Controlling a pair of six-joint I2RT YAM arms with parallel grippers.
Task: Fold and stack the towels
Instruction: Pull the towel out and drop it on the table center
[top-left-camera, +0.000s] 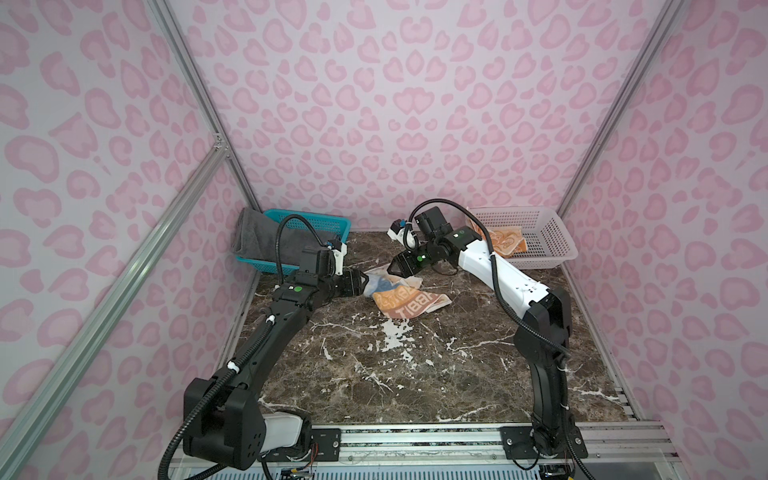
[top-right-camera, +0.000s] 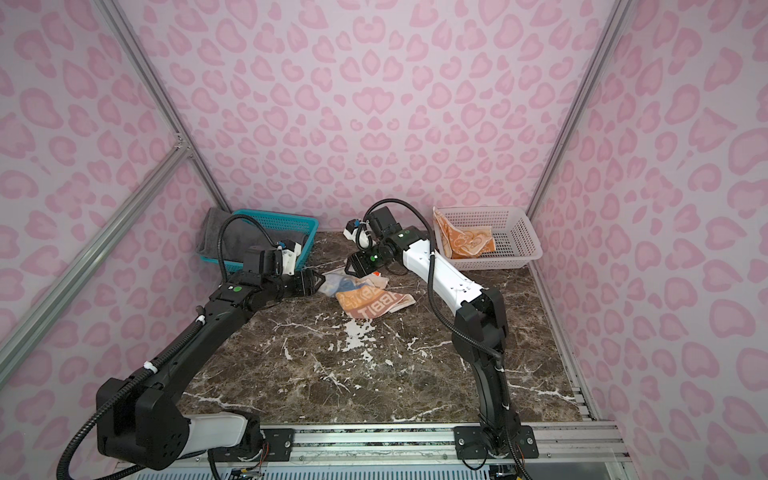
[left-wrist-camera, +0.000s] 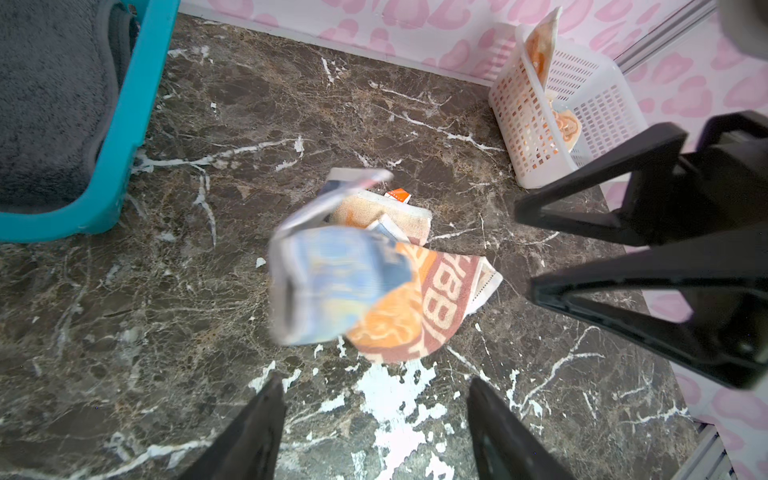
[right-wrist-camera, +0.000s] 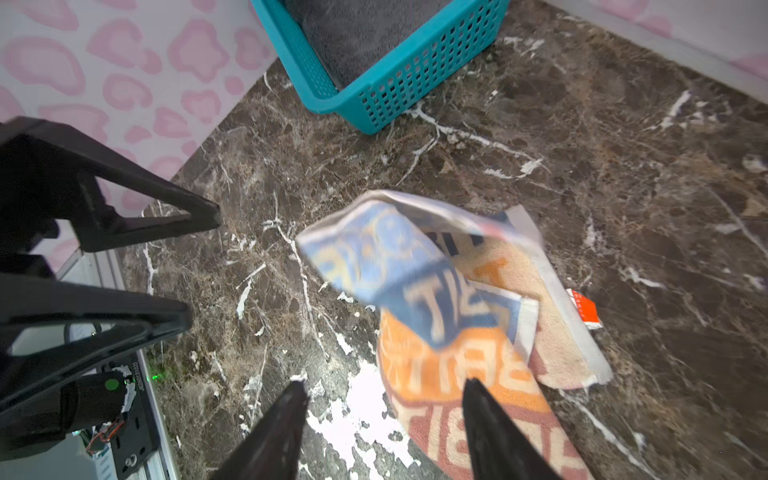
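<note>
The multicolour block-lettered towel (top-left-camera: 405, 297) (top-right-camera: 365, 297) lies crumpled on the marble table, near its middle toward the back. Its blue part (left-wrist-camera: 340, 282) (right-wrist-camera: 386, 253) sticks up and is blurred in both wrist views. My left gripper (top-left-camera: 366, 277) (left-wrist-camera: 376, 384) is open just left of it, holding nothing. My right gripper (top-left-camera: 390, 269) (right-wrist-camera: 384, 384) is open too, well above the towel's back edge and apart from the cloth. The dark grey towel (top-left-camera: 257, 237) (right-wrist-camera: 361, 29) hangs in and over the teal basket. The orange towel (top-left-camera: 507, 243) (left-wrist-camera: 544, 45) sits in the white basket.
The teal basket (top-left-camera: 324, 222) (left-wrist-camera: 124, 137) stands at the back left and the white basket (top-left-camera: 548, 241) (left-wrist-camera: 602, 108) at the back right, both against the pink patterned wall. Aluminium rails run along the table's front edge and its sides.
</note>
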